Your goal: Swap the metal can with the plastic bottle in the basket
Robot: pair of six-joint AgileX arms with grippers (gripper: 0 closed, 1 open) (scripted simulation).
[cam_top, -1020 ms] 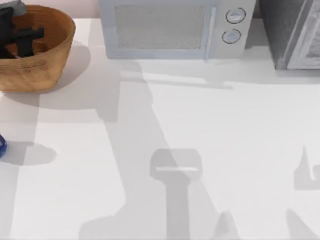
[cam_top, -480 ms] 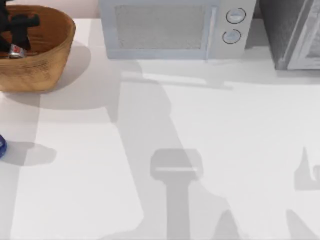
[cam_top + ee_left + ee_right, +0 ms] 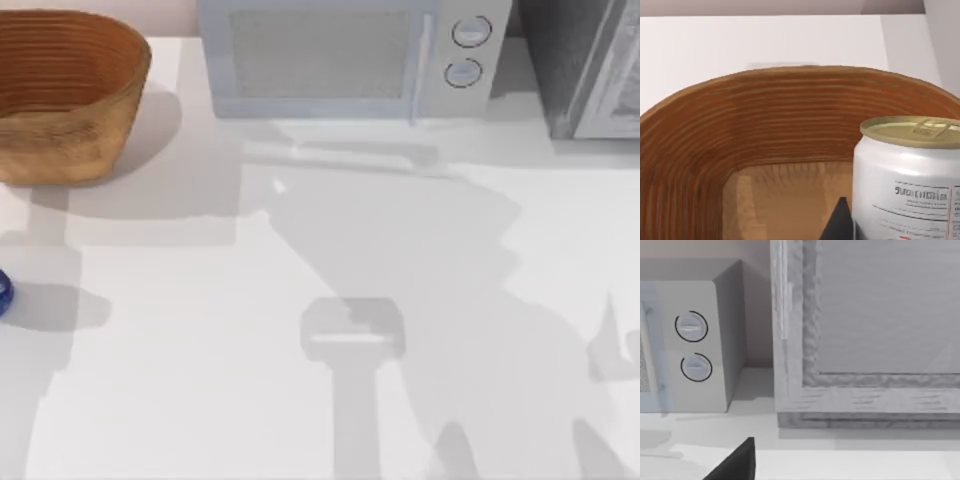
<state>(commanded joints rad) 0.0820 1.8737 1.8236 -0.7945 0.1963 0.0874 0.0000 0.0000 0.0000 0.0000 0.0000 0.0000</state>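
One white can (image 3: 907, 180) bearing small unreadable grey print is held in the left gripper (image 3: 840, 222) above one basket (image 3: 740, 145); right gripper's (image 3: 732, 462) opening cannot be told.

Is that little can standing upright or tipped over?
Upright. In the left wrist view the can has its gold top facing up and level, with the basket wall curving behind it.

A pale microwave (image 3: 345, 58) stands at the back of the white table (image 3: 300, 300), its two round knobs (image 3: 470, 32) stacked one above the other at its right end. Just right of the microwave sits a grey, rough-textured appliance (image 3: 585, 65), its framed front panel (image 3: 880, 310) facing forward. A narrow gap separates the two.
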